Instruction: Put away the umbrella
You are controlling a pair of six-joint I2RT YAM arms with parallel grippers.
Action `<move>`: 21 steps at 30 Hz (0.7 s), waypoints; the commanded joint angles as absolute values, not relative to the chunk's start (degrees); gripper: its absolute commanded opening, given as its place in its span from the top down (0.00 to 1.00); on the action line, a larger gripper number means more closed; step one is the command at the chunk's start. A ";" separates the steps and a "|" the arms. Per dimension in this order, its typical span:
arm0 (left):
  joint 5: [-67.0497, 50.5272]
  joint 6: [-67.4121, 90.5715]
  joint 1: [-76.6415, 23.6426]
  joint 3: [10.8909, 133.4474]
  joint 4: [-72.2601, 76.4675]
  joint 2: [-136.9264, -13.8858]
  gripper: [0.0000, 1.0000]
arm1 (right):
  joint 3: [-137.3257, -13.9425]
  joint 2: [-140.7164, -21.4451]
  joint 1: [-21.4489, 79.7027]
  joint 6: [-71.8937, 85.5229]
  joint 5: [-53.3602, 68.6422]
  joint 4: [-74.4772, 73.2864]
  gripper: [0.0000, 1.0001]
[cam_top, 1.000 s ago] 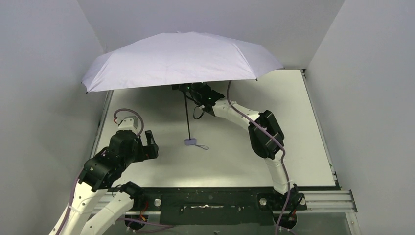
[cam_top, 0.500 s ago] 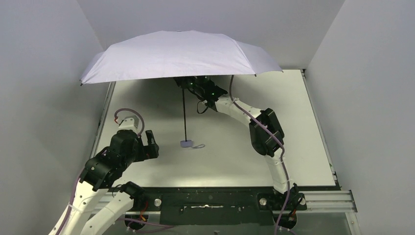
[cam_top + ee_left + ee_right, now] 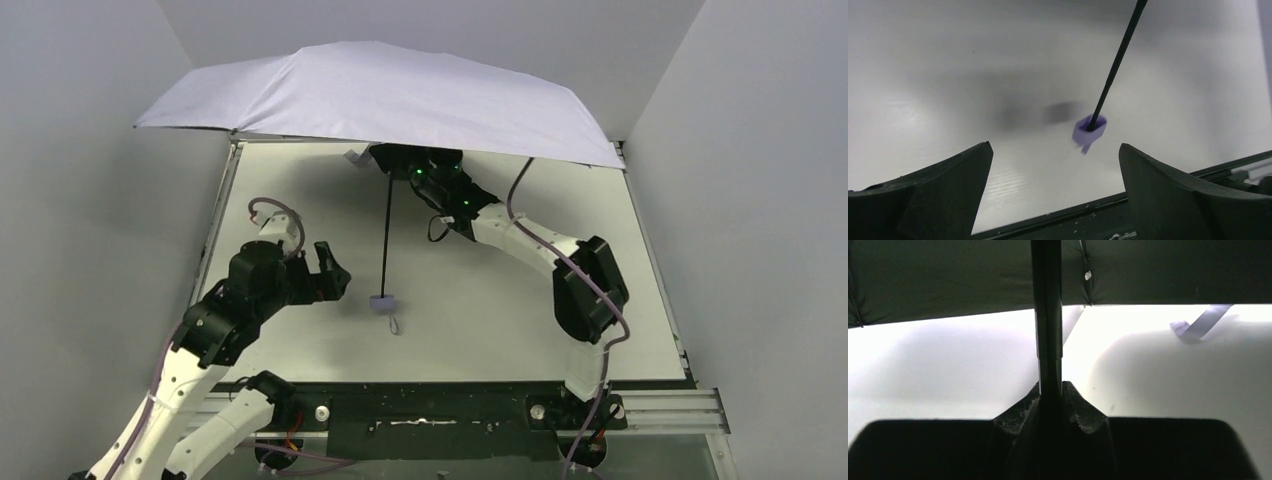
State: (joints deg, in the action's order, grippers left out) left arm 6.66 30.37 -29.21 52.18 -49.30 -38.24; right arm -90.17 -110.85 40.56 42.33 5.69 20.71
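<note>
Top external view: an open lavender umbrella (image 3: 400,95) is held up by the right gripper (image 3: 392,165) over the white surface (image 3: 500,300).
The tilted canopy (image 3: 300,90) spans the far side of the surface. The thin black shaft (image 3: 386,230) runs down to the small handle (image 3: 380,299) near the middle. In the right wrist view, the right gripper pinches the shaft just under the canopy. The left gripper (image 3: 335,268), fingers spread wide, sits just left of the handle without touching it.

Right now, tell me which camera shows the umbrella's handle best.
Left wrist: the lavender handle sits large and unobstructed, the shaft entering its top. The top external view shows it tiny at the shaft's lower end. The right wrist view shows only shaft and canopy underside, no handle.
</note>
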 commanded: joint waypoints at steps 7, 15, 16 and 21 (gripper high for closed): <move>-8.68 30.45 -30.15 64.05 -26.76 -51.04 0.03 | -76.00 -90.06 42.62 53.59 -0.60 35.30 1.00; -13.49 31.29 -33.22 67.27 -19.29 -57.27 0.04 | -68.59 -80.69 43.30 57.59 -2.39 35.16 1.00; -13.79 31.17 -34.05 67.44 -18.88 -57.76 0.06 | -68.08 -80.12 43.39 57.99 -2.31 35.18 1.00; -14.79 31.40 -36.99 66.00 -16.41 -58.33 0.10 | -66.00 -78.66 43.81 60.53 -1.35 37.56 1.00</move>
